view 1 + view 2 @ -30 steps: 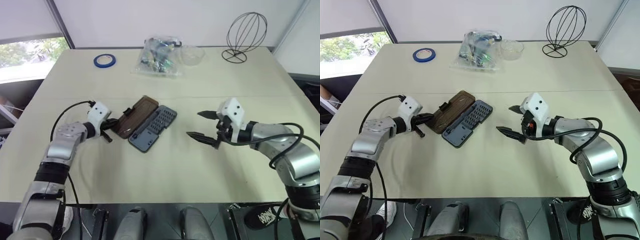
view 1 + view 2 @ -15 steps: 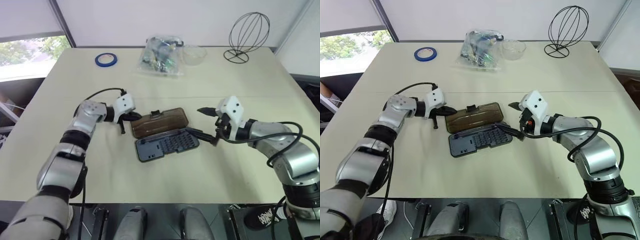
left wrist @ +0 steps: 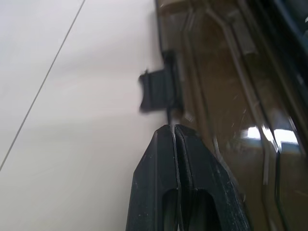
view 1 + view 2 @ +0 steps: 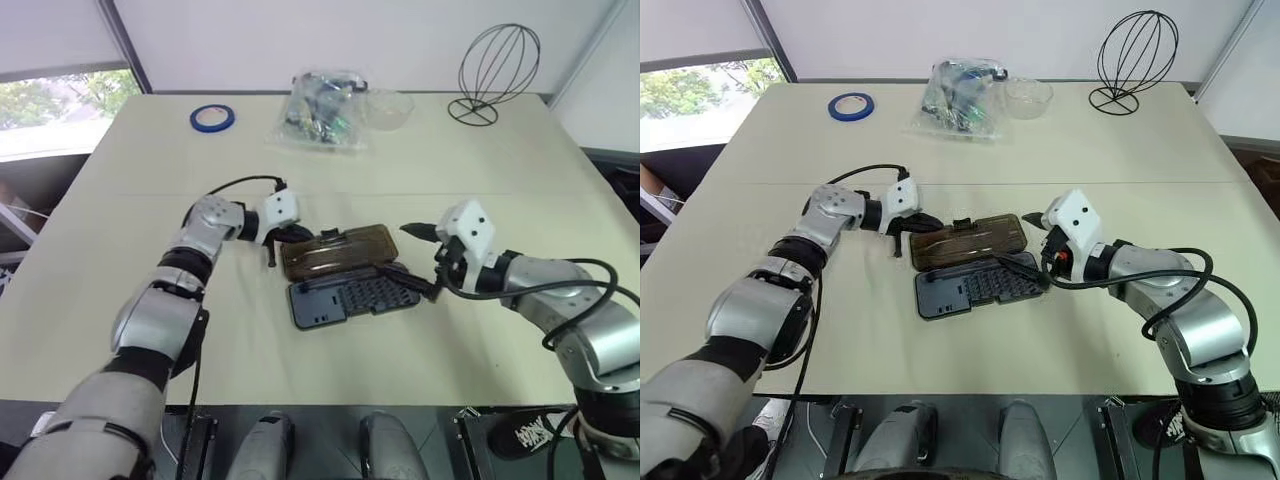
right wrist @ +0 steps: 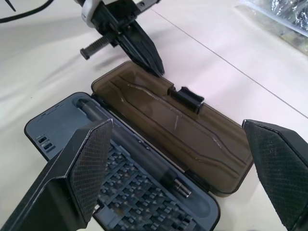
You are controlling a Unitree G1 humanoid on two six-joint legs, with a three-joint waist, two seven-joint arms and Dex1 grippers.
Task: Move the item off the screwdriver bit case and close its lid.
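— Moved since the last entry?
— Case (image 4: 978,267), turned: one second ago it lay diagonal, now lengthwise across the table (image 4: 760,160), and nearer the right gripper (image 4: 1033,243). Left gripper (image 4: 927,220) has swung in rightward and now sits at the lid's (image 4: 968,240) far long edge, fingers pressed together, holding nothing, tips just beside the black latch tab (image 3: 156,90). Right arm unchanged.

— Surroundings?
— Far side of the table: blue tape roll (image 4: 848,104), clear bag of parts (image 4: 958,100), clear bowl (image 4: 1026,97), wire stand (image 4: 1129,62). All well apart from the case. A black cable (image 4: 865,174) loops over the left forearm. Nothing lies between the grippers and the case.

— Container and contents?
— Case open flat. Grey-blue tray (image 5: 57,126) on the near side, rows of small bits in it. Brown lid lies beyond, hinged to it, empty. The rod (image 5: 132,151) rests in the tray along the hinge side, metal tip towards the right gripper.

— Right gripper?
— Spread wide, empty. One finger (image 4: 412,285) reaches over the tray's right end; whether it touches, cannot tell.

— Markings?
— None legible.
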